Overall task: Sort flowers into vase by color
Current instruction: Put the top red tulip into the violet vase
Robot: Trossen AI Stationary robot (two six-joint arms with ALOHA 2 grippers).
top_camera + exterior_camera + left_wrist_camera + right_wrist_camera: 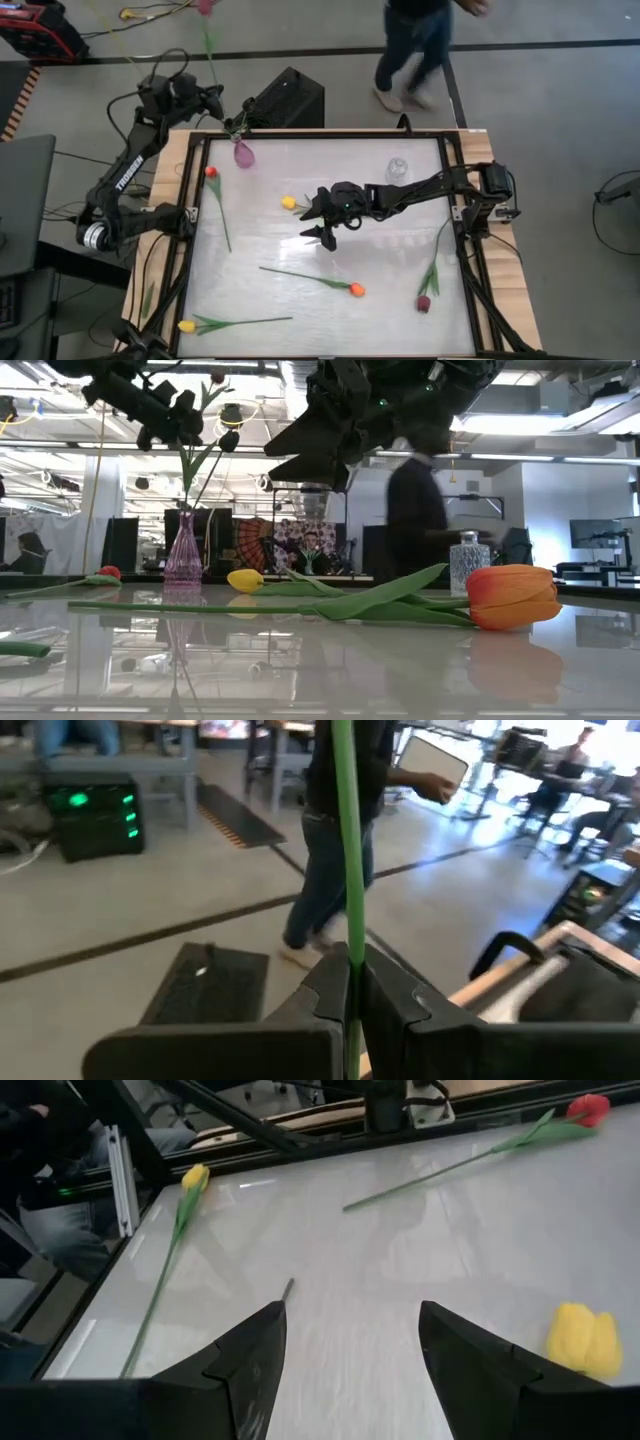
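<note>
My left gripper (236, 126) stands at the table's far left corner, shut on a maroon-headed tulip (206, 6). A pink glass vase (243, 154) stands just below and beside it. In the low view the stem runs down to the vase's mouth (184, 512); whether it is inside, I cannot tell. My right gripper (319, 222) hovers open over the table's middle, next to a yellow tulip (289, 203) lying flat. Also lying flat are a red tulip (211, 172), an orange one (356, 290), a second yellow one (186, 326) and a maroon one (423, 302). My left gripper pinches the tulip's thin green stem (349, 935) between its two fingers, which lie across it. The fingers come about level from the table's left side. The stem stands nearly upright, the head (217, 375) high above the fingers, the leaves (205, 460) also above, the lower stem below them.
A clear glass vase (397, 170) stands at the far right of the table top. A black frame (462, 190) rims the table. A black box (288, 98) sits beyond the far edge. A person (415, 50) walks past on the floor behind.
</note>
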